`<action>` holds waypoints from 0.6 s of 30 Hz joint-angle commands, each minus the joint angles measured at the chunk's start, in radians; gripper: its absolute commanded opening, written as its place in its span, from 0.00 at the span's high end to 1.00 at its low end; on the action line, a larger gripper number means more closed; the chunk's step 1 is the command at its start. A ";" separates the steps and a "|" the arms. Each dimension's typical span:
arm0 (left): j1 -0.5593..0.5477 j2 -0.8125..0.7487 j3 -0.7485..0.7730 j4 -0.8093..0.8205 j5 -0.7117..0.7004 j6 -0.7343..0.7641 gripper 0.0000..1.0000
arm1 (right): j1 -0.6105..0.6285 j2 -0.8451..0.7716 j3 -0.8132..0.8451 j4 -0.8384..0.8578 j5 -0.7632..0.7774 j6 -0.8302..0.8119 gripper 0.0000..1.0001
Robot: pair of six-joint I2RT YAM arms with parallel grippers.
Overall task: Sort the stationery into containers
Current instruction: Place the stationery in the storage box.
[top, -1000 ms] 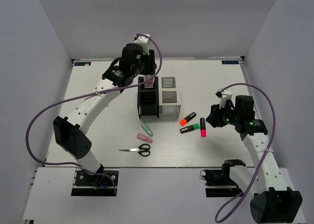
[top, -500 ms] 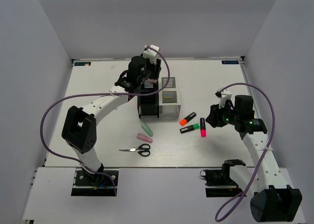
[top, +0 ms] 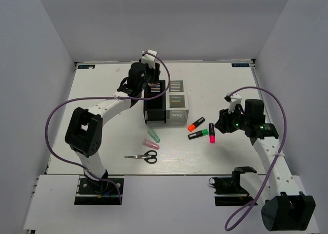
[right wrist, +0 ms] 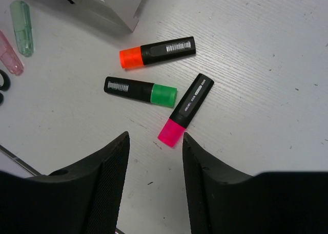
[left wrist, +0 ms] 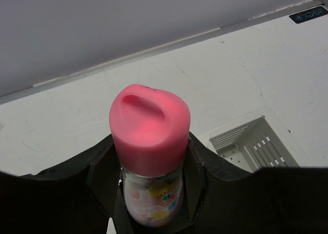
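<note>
My left gripper is shut on the pink cylinder tube and holds it cap-up over the back of the black boxes in the container cluster. A white box stands beside them; one also shows in the left wrist view. My right gripper is open and hovers just above and short of the pink-capped highlighter. The green-capped highlighter and the orange-capped highlighter lie beside it. The green capsule, pink capsule and scissors lie in front of the boxes.
The table's back wall runs close behind the left gripper. The corner of a white box and both capsules, green and pink, sit at the top left of the right wrist view. The right arm's cable loops above it.
My left gripper, still holding the pink tube, swung right over the boxes and then back to the left. The right arm and the items on the table have not moved.
</note>
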 commanded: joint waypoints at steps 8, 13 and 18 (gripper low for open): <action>0.010 -0.010 -0.069 0.116 0.030 -0.071 1.00 | -0.007 0.008 0.021 0.022 0.007 -0.010 0.51; 0.013 -0.013 -0.119 0.151 0.021 -0.077 1.00 | -0.005 0.009 0.019 0.021 0.009 -0.010 0.51; 0.009 -0.018 -0.157 0.187 0.009 -0.094 0.98 | -0.005 0.008 0.018 0.022 0.007 -0.010 0.51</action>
